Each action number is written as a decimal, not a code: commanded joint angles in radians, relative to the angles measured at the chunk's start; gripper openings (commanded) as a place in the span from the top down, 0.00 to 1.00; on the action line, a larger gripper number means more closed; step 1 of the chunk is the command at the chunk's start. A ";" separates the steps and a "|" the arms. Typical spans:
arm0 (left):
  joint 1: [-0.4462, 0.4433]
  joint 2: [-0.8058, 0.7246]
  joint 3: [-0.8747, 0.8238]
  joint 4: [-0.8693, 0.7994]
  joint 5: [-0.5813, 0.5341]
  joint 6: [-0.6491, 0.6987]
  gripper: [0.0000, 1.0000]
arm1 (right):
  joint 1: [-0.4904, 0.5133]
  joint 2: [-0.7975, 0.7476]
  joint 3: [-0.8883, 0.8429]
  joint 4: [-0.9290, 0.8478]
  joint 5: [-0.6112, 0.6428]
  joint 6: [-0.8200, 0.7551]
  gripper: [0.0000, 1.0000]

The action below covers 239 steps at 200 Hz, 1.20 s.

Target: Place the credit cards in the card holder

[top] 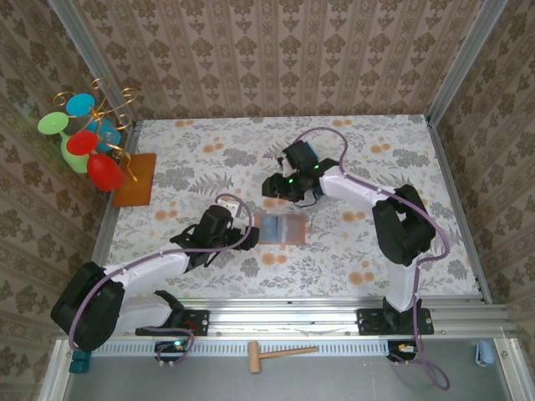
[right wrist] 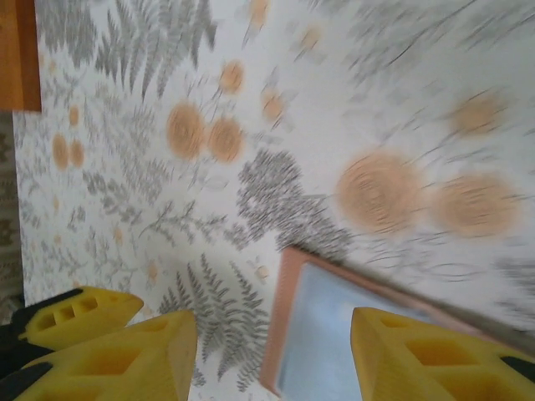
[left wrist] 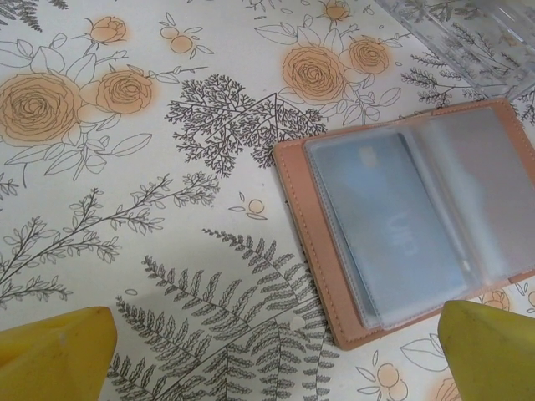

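The left end effector (left wrist: 272, 359) stands fully released. Its two yellow fingertips (left wrist: 50, 359) are spread wide at the bottom corners of its wrist view, with nothing between them but the flowered table (left wrist: 167, 209) and part of the open card holder. It touches nothing. Just ahead of it the card holder (left wrist: 297, 217) lies flat and opened on the table, tan border up. A clear sleeve inside it covers one blue credit card (left wrist: 393, 225) with pale lettering. A clear plastic tray (left wrist: 468, 33) sits just beyond the holder's far edge. In the overhead view the holder lies near the middle of the table, with the left end effector close on its left and the right one beyond its far side. The right end effector (right wrist: 272, 322) is about half open. In its blurred wrist view the yellow fingers (right wrist: 125, 342) are apart, and only the table and a corner of the holder show in the gap. No card is visible in its grip. An orange-brown mat (right wrist: 17, 50) lies at the table's far left.
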 commanded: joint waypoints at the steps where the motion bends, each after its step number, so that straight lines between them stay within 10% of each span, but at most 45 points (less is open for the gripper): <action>1: 0.011 0.022 0.039 0.003 0.012 0.021 0.00 | -0.059 -0.076 0.065 -0.174 0.099 -0.126 0.49; 73: 0.018 0.053 0.083 -0.022 0.009 0.025 0.00 | -0.143 -0.026 0.229 -0.440 0.385 -0.373 0.57; 239: 0.019 0.054 0.080 -0.026 0.009 0.019 0.00 | -0.143 0.118 0.267 -0.474 0.406 -0.450 0.68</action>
